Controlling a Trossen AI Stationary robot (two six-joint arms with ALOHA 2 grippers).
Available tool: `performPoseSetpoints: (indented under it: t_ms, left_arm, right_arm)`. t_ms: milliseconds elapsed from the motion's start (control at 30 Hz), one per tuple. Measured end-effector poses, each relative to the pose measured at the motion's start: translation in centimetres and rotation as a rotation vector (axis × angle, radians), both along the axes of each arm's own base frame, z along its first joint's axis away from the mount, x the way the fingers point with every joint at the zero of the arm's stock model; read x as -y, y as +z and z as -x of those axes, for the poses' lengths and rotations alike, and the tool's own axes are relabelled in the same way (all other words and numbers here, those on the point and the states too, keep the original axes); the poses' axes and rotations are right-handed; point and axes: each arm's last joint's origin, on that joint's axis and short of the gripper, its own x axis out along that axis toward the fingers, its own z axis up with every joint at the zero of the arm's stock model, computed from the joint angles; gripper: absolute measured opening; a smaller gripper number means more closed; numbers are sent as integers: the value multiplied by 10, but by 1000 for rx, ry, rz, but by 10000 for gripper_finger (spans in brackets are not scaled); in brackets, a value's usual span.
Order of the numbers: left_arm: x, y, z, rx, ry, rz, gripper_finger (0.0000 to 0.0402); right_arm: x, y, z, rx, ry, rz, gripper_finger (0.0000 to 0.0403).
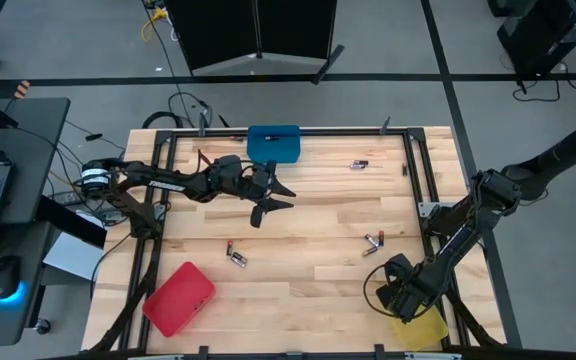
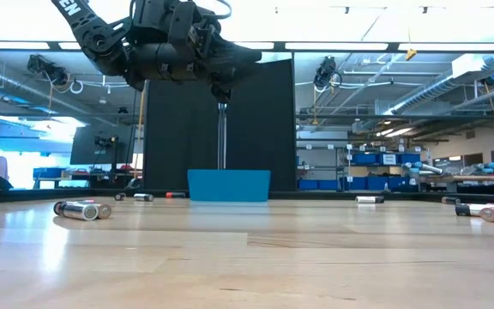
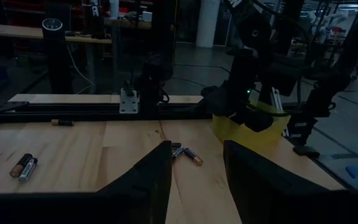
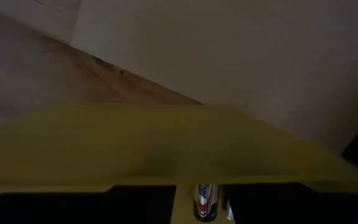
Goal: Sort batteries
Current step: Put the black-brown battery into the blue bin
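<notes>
Small batteries lie on the wooden table: three at the far right (image 1: 358, 164), a few at the right middle (image 1: 373, 241) and three at the left middle (image 1: 235, 253). My left gripper (image 1: 273, 203) is open and empty, raised above the table just near of the blue bin (image 1: 273, 143). It also shows high up in the low view (image 2: 221, 86). My right gripper (image 1: 398, 290) hangs at the yellow bin (image 1: 420, 328) at the near right. In the right wrist view a battery (image 4: 205, 200) shows between its fingers, behind the bin's yellow rim (image 4: 142, 149). My right gripper has a battery between its two fingers, which stand on either side of its round wall (image 4: 206, 193). The battery lies along the fingers, inside the yellow bin. Only its end part shows, and the pads are dark.
A red bin (image 1: 178, 298) sits at the near left. A black metal frame (image 1: 413, 170) runs along the table's far and side edges. The left wrist view shows two batteries (image 3: 23, 167), another few (image 3: 185, 154) and the right arm (image 3: 247, 68) over the yellow bin (image 3: 247, 127).
</notes>
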Motion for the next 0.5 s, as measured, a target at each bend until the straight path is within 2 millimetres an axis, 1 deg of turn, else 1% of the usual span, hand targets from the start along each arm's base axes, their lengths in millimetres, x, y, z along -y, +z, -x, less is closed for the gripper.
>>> performPoseSetpoints:
  t_ms: [167, 500]
  left_arm:
    - [0, 0, 0, 0, 0, 0, 154]
    - [0, 0, 0, 0, 0, -1, 154]
  right_arm:
    - [-1, 2, 0, -24, 0, -17, 143]
    - [-6, 23, -3, -66, 16, 9, 147]
